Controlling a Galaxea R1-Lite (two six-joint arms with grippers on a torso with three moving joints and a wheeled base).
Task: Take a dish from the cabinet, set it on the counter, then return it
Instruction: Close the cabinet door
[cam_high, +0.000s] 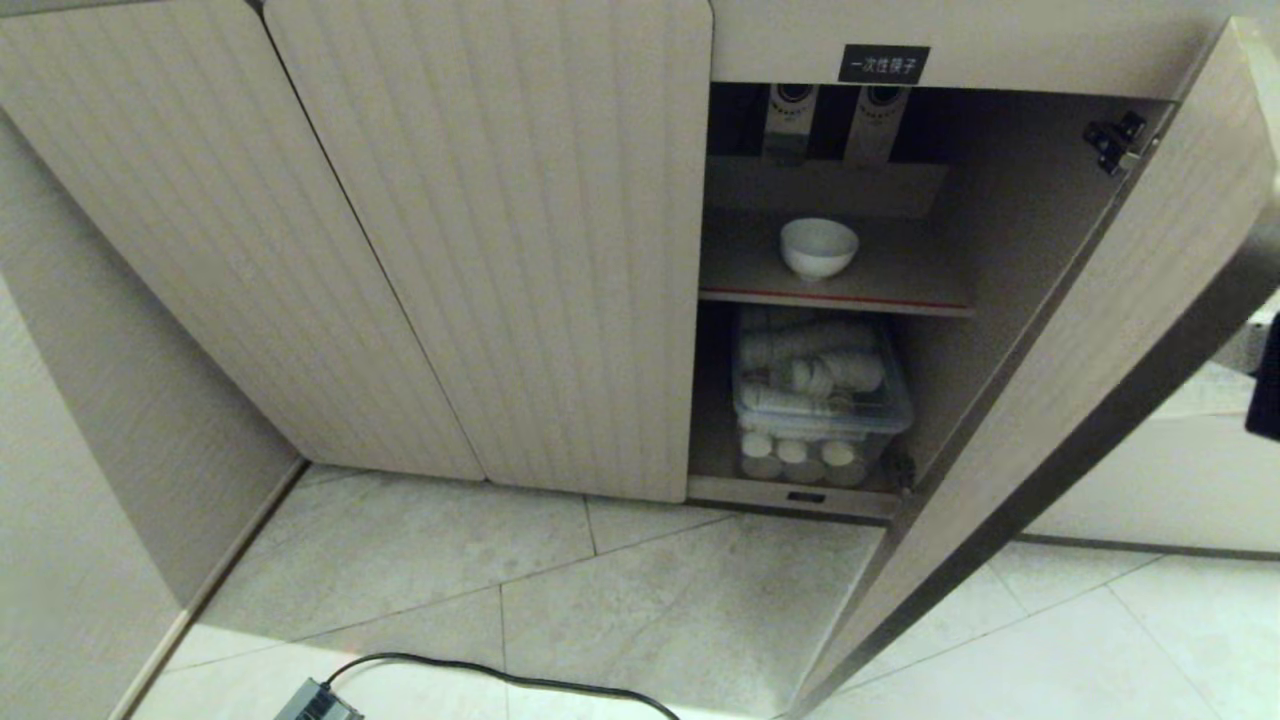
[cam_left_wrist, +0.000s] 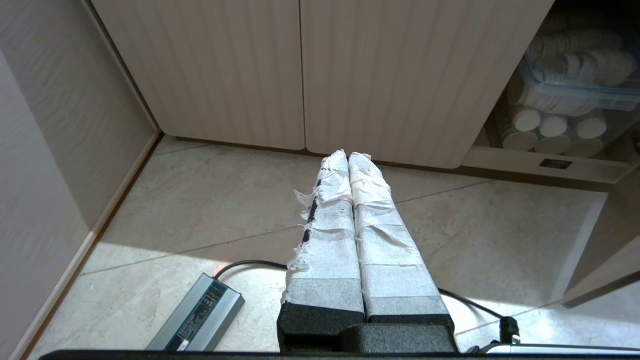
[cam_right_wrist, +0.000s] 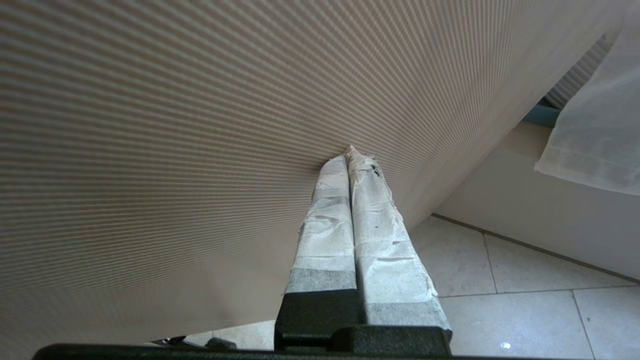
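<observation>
The dish (cam_high: 818, 246) sits upright on the cabinet's red-edged shelf (cam_high: 900, 285). The right tool (cam_right_wrist: 350, 156), tips together, is against the open door's (cam_high: 1120, 330) ribbed outer face, so the door stands between them. The left tool (cam_left_wrist: 348, 156), also closed, hangs low, farther off.

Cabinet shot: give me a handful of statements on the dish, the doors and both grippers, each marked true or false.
1. The dish stands upright on the red-edged shelf inside the cabinet. True.
2. The right-hand door is closed. False: it stands swung open, and the shelf and the clear box below it show.
3. The right gripper is shut, its tips at the ribbed face of the open door. True.
4. The left gripper holds the dish. False: it is shut on nothing, above the floor in front of the closed doors.
5. The clear box sits on the shelf beside the dish. False: it sits in the compartment under the shelf.
</observation>
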